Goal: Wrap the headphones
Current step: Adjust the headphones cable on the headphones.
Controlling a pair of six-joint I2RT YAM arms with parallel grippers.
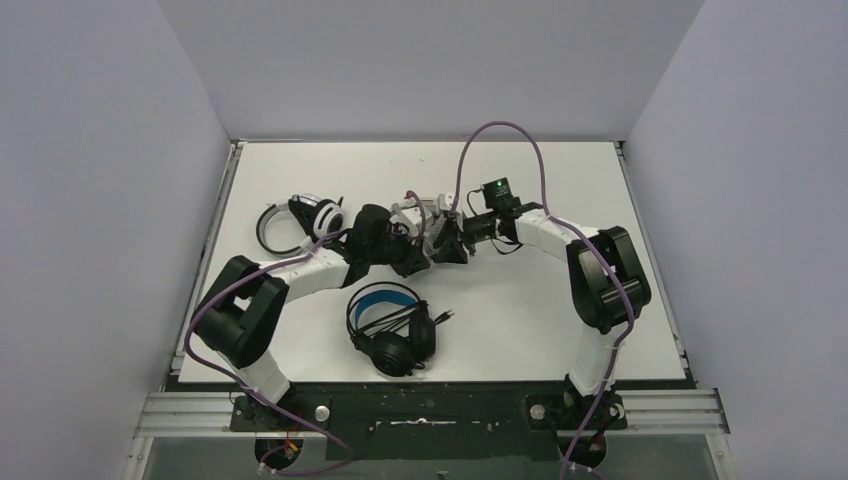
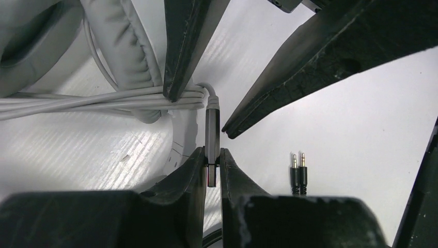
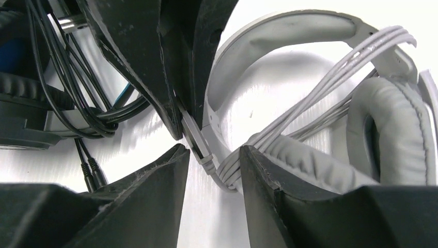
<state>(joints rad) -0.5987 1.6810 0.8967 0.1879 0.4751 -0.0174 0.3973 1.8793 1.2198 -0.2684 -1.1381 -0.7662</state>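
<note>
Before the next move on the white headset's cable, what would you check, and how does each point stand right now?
1. Left gripper clamped on the grey plug: ok.
2. Right gripper open, jaws either side of the cable bundle at its end: ok.
3. Plug tucked into the bundle: not ok, it sticks out.
4. Black headset's jacks clear of the fingertips: ok.
5. Bundle tight on the white headset: cannot tell.

Bright even light, soft shadows, blurred foregrounds
</note>
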